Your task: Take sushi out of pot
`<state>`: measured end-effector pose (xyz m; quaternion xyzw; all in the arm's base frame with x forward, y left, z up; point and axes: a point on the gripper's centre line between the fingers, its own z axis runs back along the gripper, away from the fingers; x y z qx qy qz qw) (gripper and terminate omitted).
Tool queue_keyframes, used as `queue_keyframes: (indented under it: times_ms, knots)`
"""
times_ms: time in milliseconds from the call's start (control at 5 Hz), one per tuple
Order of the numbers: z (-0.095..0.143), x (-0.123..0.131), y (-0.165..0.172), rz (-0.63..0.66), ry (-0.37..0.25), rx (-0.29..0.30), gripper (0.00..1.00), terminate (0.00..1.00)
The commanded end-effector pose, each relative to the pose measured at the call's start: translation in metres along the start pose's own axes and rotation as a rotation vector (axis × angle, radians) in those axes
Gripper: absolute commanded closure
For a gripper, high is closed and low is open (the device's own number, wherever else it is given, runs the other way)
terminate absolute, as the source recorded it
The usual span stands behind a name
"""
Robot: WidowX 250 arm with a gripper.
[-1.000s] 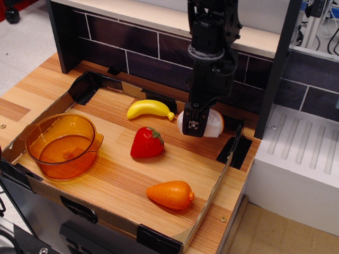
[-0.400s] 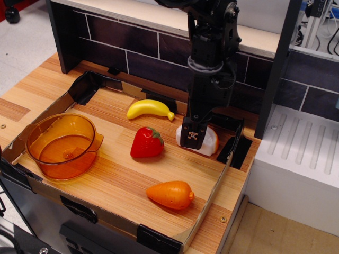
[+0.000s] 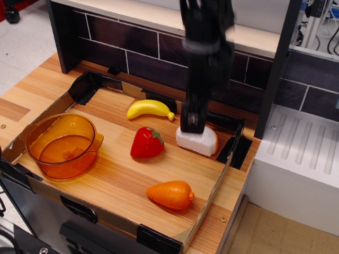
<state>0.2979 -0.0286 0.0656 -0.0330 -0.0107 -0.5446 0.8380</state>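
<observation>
The sushi (image 3: 198, 142) is a small white block with an orange right side. It lies on the wooden board to the right of the strawberry, far from the pot. The pot (image 3: 62, 117) is translucent orange and stands at the left front with nothing in it. My gripper (image 3: 192, 126) is blurred by motion. It hangs straight down with its tips just above the sushi's left top, and the sushi rests on the board, free of it.
A red strawberry (image 3: 146, 143) lies left of the sushi, a yellow banana (image 3: 150, 109) behind it, an orange carrot-like toy (image 3: 170, 194) at the front. A low cardboard wall (image 3: 220, 182) rims the board. A dark tiled backsplash (image 3: 122, 37) stands behind, a white ribbed block (image 3: 302, 159) to the right.
The gripper carried the sushi down from the air onto the board, let it go and has risen slightly. The sushi now lies on the board.
</observation>
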Motion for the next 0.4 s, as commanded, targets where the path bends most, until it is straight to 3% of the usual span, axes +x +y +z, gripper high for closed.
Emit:
queue_keyframes:
  times_ms: [0,200]
  knots:
    - [0.0783,-0.0215,-0.0042,0.011,-0.104,0.066,0.0,0.0]
    - [0.0783,-0.0215,-0.0042,0.011,-0.104,0.066,0.0,1.0]
